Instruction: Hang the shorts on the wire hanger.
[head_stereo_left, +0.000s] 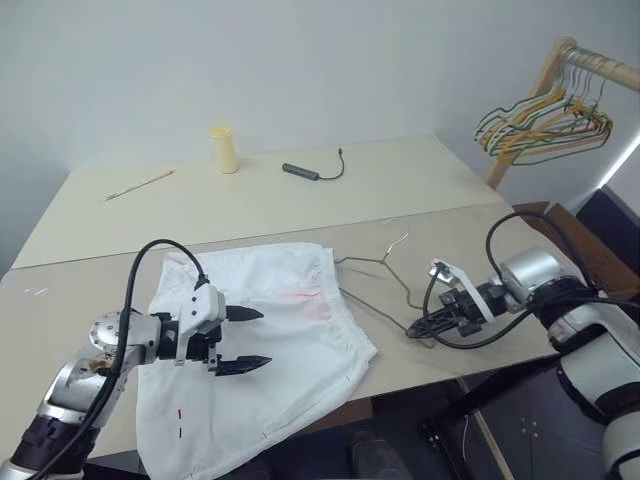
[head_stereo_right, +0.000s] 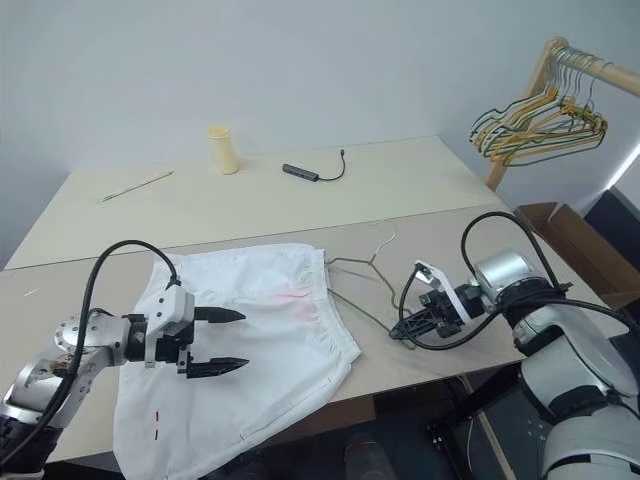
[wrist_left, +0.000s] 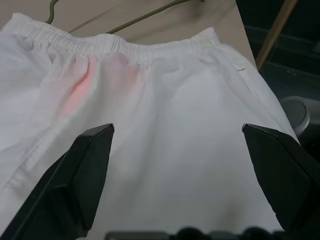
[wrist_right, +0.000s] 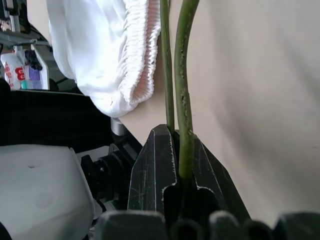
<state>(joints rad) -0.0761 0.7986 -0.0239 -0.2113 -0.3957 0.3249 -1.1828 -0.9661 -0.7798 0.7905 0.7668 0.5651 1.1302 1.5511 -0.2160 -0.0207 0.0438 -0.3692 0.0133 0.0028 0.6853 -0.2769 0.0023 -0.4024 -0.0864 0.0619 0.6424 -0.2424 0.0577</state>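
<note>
Cup (head_stereo_left: 224, 149), cable (head_stereo_left: 312, 171) — well apart; unobstructing.

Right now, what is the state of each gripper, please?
Left gripper: open, above the shorts, holding nothing.
Right gripper: shut on the wire hanger.

The white shorts (head_stereo_right: 245, 345) lie flat on the table (head_stereo_right: 420, 200). The left gripper (head_stereo_right: 228, 341) hovers over them, fingers spread. The right gripper (head_stereo_right: 408, 328) pinches the wire hanger (head_stereo_right: 365, 280) beside the waistband.
</note>
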